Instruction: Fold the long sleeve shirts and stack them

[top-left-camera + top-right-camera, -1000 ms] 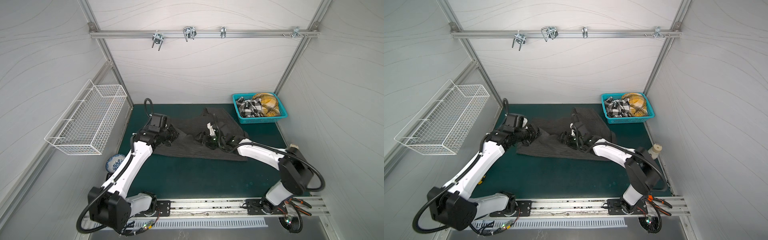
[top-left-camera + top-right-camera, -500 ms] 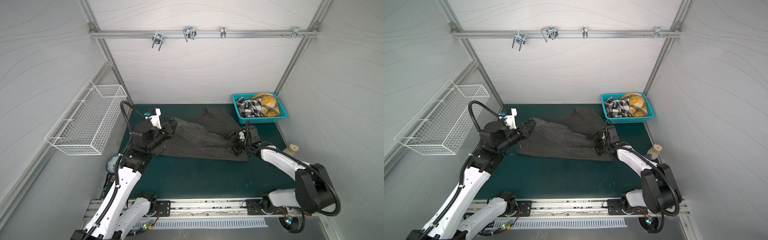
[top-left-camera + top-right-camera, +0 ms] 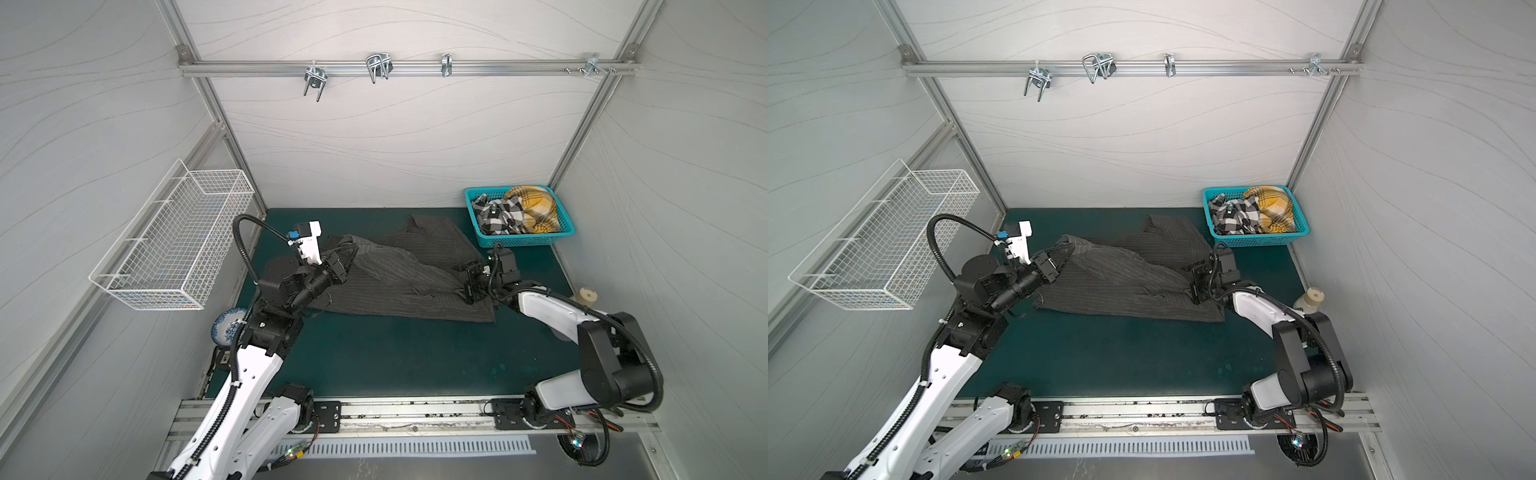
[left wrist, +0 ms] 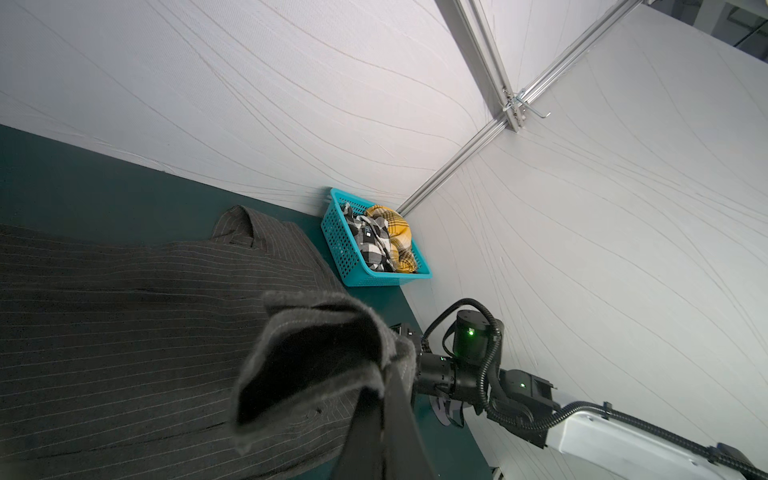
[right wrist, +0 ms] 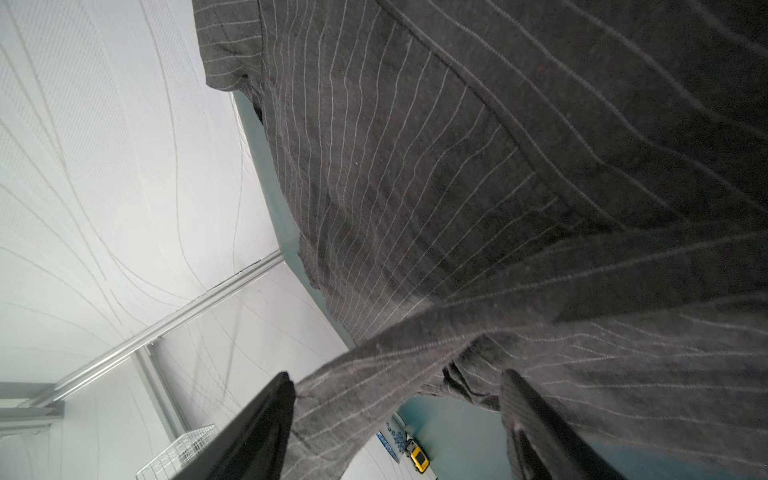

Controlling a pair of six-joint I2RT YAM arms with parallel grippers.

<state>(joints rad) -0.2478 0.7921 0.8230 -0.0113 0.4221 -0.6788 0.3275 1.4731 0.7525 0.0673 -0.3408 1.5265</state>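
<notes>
Left of frame, the left gripper (image 3: 348, 254) pinches the raised edge of the charcoal pinstriped shirt (image 3: 399, 276), which sprawls across the middle of the green mat (image 3: 395, 361). At the shirt's right edge the right gripper (image 3: 471, 283) stands spread, cloth lying between its fingers (image 5: 257, 424). Upper right, the checked shirt (image 3: 496, 214) and mustard plaid shirt (image 3: 534, 208) fill a teal basket (image 3: 524, 241).

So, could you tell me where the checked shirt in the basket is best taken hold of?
Probably a raised fold near the middle of the checked shirt, coming straight down from above. It lies crumpled in the blue basket, whose walls block the sides, with the yellow shirt pressed against it.
</notes>
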